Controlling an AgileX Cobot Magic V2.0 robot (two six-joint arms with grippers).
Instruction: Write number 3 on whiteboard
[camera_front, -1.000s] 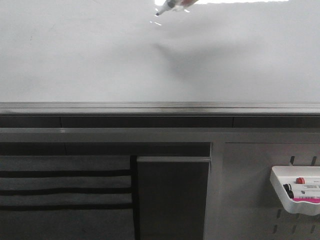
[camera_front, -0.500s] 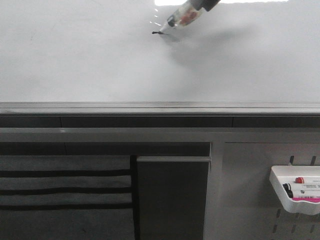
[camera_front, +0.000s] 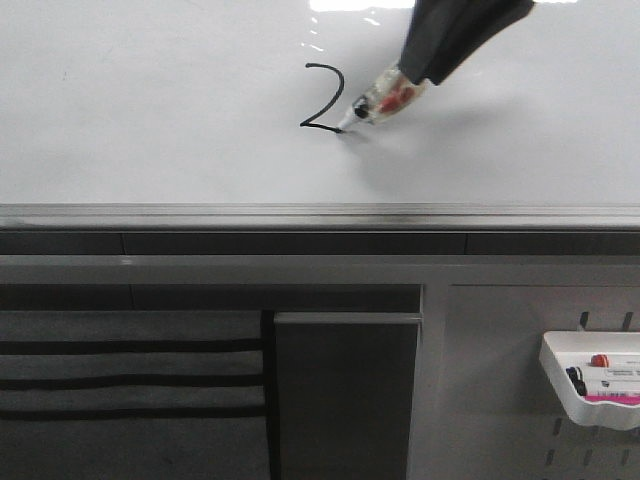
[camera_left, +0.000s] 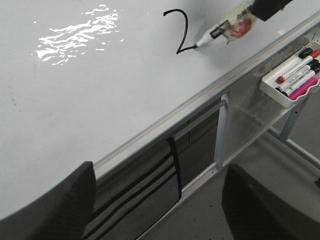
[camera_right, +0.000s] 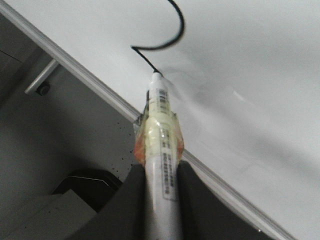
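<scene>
Writing: number 2 (camera_front: 325, 98), half-drawn black stroke, upper centre of whiteboard (camera_front: 150, 110).
Marker label: barcode, unreadable.
Right gripper (camera_right: 159, 200): clenched on marker (camera_front: 378, 103).
Left gripper (camera_left: 155, 200): fingers spread, nothing held.
Surface: glossy white, glare.

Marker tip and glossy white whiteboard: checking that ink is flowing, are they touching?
Touching. In the right wrist view the marker tip sits at the end of the fresh black stroke on the whiteboard, no gap visible.

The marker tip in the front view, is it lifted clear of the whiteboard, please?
No, the marker tip sits on the whiteboard at the end of the black stroke.
</scene>
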